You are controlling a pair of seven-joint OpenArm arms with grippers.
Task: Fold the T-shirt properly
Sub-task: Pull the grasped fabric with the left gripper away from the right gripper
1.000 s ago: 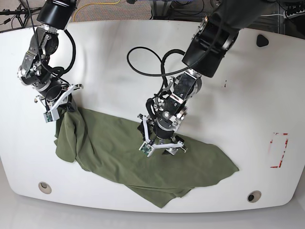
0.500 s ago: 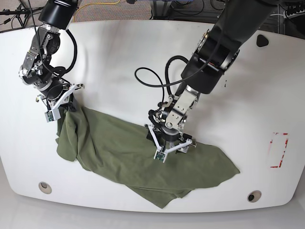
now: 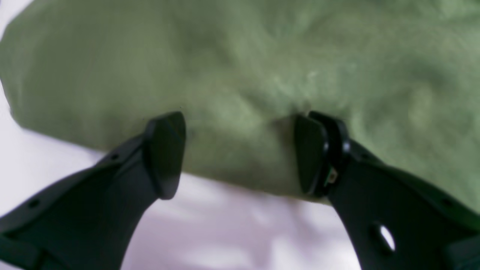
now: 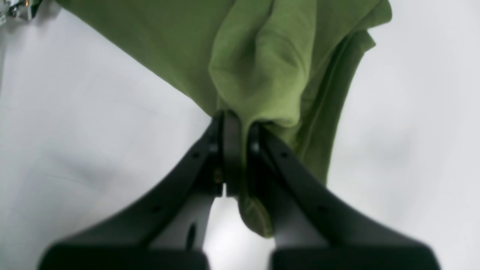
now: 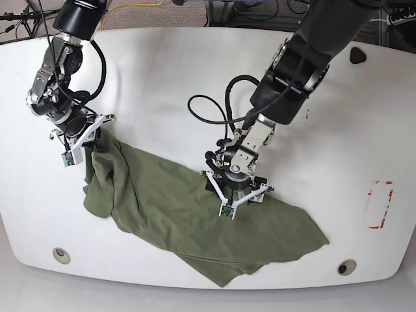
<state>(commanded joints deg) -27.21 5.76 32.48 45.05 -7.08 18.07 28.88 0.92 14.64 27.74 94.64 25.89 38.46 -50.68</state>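
The olive-green T-shirt [image 5: 195, 214] lies crumpled across the front of the white table [image 5: 169, 84]. At its upper left corner my right gripper [image 5: 88, 140] is shut on a bunched fold of the T-shirt [image 4: 262, 63], with cloth hanging down between the fingers [image 4: 228, 150]. My left gripper [image 5: 237, 195] hovers over the shirt's back edge near the middle. In the left wrist view the left gripper [image 3: 240, 153] stands open, its two pads straddling the edge of the T-shirt [image 3: 240, 75] without closing on it.
A red-outlined rectangle [image 5: 380, 205] is marked on the table at the right. Two round holes [image 5: 60, 255] [image 5: 346, 267] sit near the front corners. A black object [image 5: 357, 55] rests at the back right. Cables loop from the left arm [image 5: 208, 107].
The left gripper has moved right along the shirt's back edge. The right gripper has stayed in about the same place, still holding the shirt's left corner.
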